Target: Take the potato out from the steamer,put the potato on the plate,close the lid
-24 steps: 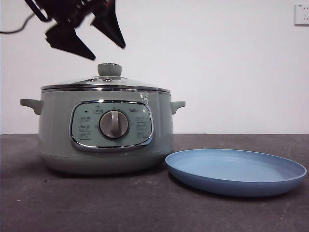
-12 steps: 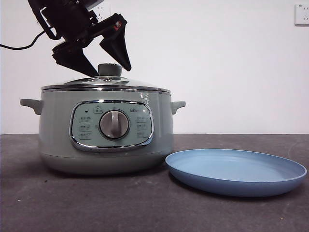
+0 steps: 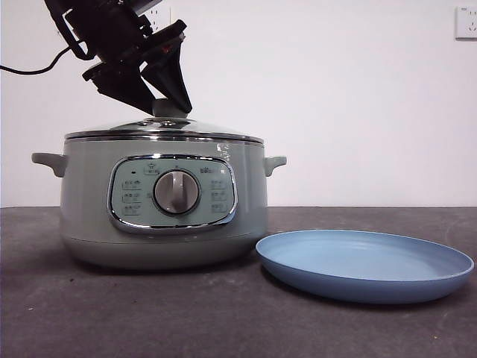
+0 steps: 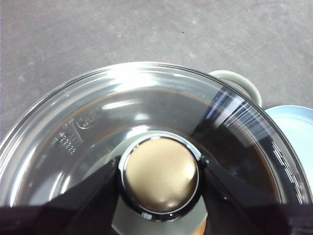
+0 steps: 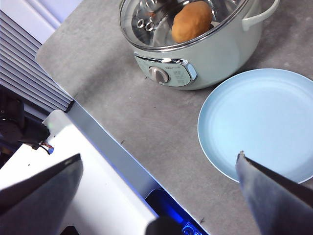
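A: Biggest thing first. Where does the steamer [image 3: 162,205] sit?

B: On the dark table [image 3: 149,313], dial panel facing the front camera, side handles sticking out. The lid [image 3: 160,128] is seated on its chrome rim, closed.

A: Next, the plate [image 3: 364,262]?

B: Light blue, flat on the table just beside the steamer, on the side away from the working arm. Nothing on it. The right wrist camera shows its rim close to the pot's base, though whether they touch I cannot tell.

A: Arms?

B: Left gripper [image 3: 158,97] comes in from the top of the front view, big and dark, tilted. Its jaws stand on either side of the lid's knob [image 4: 160,174], close against the chrome collar in the left wrist view. Clamped, as far as I can see. Right gripper [image 5: 159,176] hangs high above the table edge, jaws spread wide, holding nothing.

A: And the potato [image 5: 191,22]?

B: Inside the steamer. Orange-brown lump seen through the glass lid in the right wrist view, lying off-centre towards the handle side. In the front view the pot wall hides it.
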Robot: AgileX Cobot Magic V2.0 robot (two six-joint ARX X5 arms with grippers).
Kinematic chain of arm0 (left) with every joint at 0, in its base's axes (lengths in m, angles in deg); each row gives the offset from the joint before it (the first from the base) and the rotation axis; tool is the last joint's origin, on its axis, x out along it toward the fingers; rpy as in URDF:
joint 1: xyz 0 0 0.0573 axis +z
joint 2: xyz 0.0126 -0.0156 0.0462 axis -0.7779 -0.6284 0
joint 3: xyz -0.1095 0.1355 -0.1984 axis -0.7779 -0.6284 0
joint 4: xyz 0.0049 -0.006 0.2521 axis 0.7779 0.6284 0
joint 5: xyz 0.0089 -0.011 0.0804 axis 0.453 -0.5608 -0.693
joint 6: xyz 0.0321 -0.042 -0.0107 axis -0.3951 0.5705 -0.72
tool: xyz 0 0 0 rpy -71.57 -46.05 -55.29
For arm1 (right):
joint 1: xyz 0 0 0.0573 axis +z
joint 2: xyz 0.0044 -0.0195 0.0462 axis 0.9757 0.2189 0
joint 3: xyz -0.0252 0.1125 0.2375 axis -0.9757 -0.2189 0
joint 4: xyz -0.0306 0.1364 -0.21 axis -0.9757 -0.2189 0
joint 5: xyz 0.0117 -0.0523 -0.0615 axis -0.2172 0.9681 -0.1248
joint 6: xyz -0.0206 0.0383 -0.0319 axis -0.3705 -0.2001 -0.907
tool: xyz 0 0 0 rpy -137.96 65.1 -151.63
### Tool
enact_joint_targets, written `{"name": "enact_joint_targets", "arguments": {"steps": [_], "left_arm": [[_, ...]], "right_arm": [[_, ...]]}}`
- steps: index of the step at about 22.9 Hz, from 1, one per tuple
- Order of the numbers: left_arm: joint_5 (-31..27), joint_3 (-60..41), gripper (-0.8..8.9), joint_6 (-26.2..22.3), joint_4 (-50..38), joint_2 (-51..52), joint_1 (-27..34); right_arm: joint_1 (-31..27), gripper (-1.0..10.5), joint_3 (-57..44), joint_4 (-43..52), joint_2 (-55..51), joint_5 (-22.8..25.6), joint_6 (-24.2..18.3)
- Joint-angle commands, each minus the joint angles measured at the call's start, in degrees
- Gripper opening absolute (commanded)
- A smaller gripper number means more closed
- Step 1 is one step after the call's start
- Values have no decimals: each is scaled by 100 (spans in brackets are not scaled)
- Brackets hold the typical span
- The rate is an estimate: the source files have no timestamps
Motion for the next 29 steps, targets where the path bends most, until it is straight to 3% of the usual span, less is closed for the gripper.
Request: {"name": "enact_joint_targets", "arguments": {"steps": [1,8,12,17,21,29], "left_arm": [[22,-15,-9,35,15,26,-7],[7,227,-9,44,175,695,4],[-157,363,-9,39,656,1434,50],[-304,363,-9,39,1497,2702,538],[-304,363,-9,17,2343,3477,927],[-308,363,-9,20,3294,4347,1139]], "right_arm": [[9,598,9,63,0,0,50],[17,598,9,474,127,-7,446],[184,598,9,1165,505,-15,970],[944,598,129,2398,1377,42,1803],[1655,598,756,2645,2422,627,1825],[2428,598,2452,2588,4319,1322,1725]]}}
